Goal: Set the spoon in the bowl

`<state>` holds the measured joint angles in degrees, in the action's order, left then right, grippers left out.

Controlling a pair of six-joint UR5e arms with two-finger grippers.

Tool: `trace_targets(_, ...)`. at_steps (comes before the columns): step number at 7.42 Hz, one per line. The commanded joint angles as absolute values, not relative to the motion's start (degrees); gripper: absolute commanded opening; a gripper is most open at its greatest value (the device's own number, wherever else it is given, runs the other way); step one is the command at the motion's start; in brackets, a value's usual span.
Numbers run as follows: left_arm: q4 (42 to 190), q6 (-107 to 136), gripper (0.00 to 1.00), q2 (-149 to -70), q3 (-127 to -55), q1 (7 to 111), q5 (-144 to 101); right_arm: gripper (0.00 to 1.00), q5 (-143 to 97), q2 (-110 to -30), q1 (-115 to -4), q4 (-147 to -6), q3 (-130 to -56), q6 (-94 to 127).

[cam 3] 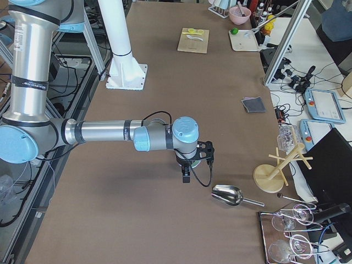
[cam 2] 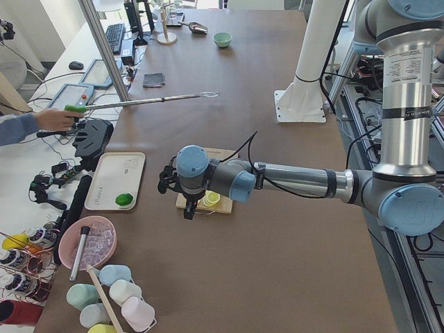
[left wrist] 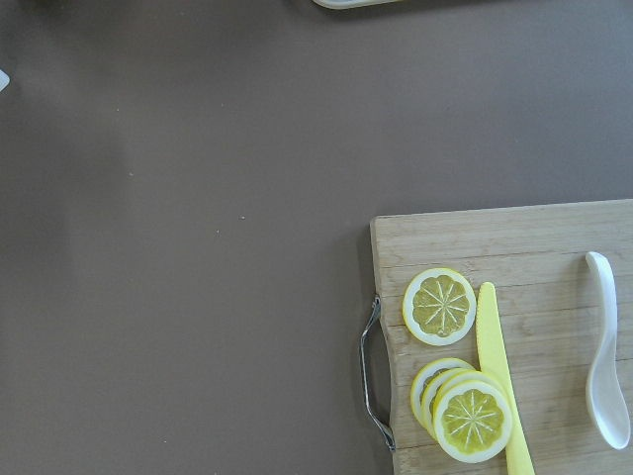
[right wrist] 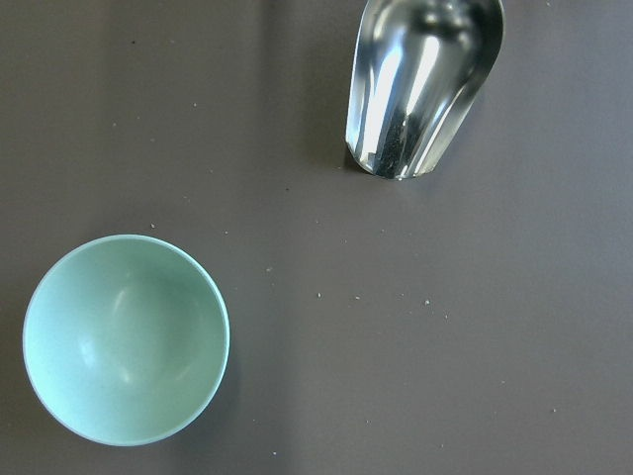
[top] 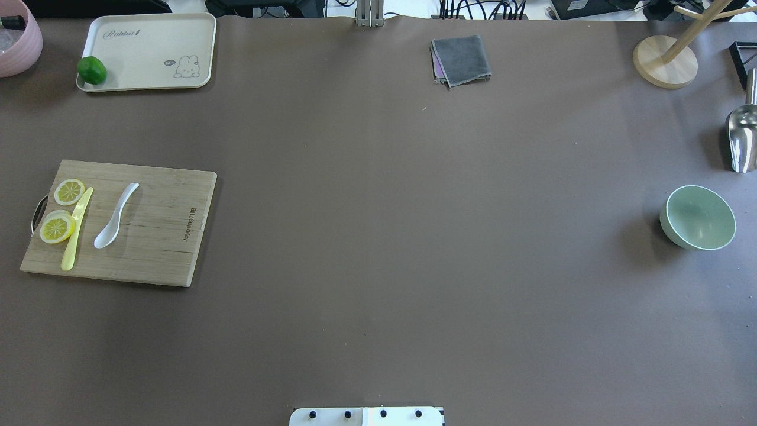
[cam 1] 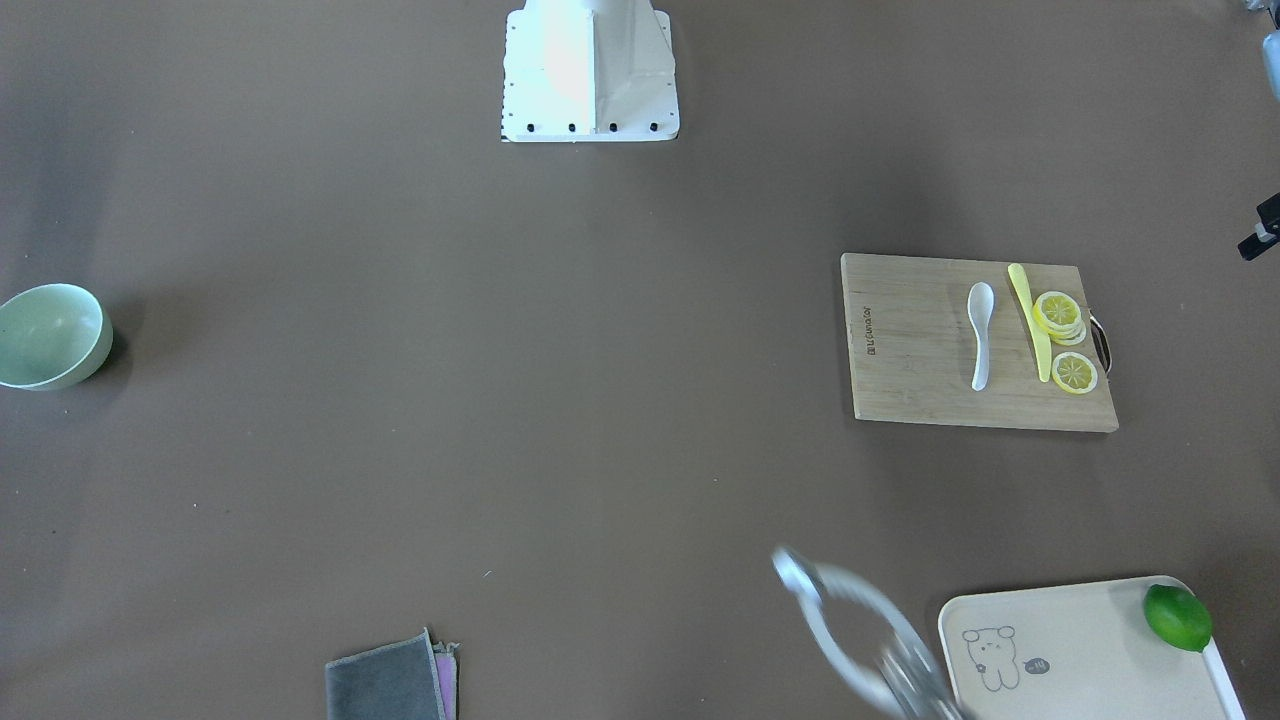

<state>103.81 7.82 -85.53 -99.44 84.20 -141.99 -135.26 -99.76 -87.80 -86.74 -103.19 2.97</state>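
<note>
The white spoon [top: 115, 216] lies on a wooden cutting board [top: 154, 236] at the table's left, beside a yellow knife [top: 75, 236]; it also shows in the front view [cam 1: 981, 335] and the left wrist view [left wrist: 605, 356]. The mint-green bowl [top: 699, 216] stands empty at the far right and shows in the right wrist view [right wrist: 126, 338]. My left gripper [cam 2: 186, 210] hovers above the table beside the board's handle end. My right gripper [cam 3: 187, 176] hovers near the bowl's area. Both show only in the side views, and they are open.
Lemon slices [top: 69, 191] lie by the knife. A cream tray [top: 148, 50] with a lime [top: 92, 70] stands at the back left. A metal scoop [top: 742, 139], a wooden stand [top: 665, 62] and a grey cloth [top: 461, 59] lie further back. A person's reaching tool [cam 1: 860, 630] pokes over the table.
</note>
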Motion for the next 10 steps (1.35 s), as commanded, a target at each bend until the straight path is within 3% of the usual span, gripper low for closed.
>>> trace_targets(1, 101.62, 7.39, 0.98, -85.08, -102.2, 83.59, -141.25, 1.0, -135.26, -99.76, -87.8, -86.66, -103.1, 2.99)
trace_targets(3, 99.25, 6.06, 0.98, -84.21, -103.53, 82.7, -141.15, 1.0, -135.26, -99.67, -87.8, -86.75, -103.01, 2.99)
trace_targets(5, 86.89, 4.32, 0.98, -84.82, -108.78, 82.62, -140.46, 1.0, -135.26, -99.41, -87.72, -86.66, -103.1, 2.99)
trace_targets(10, 86.84, -6.86, 0.98, -81.83, -108.81, 83.5, -133.68, 1.0, -135.35, -99.14, -87.63, -86.66, -103.1, 2.9)
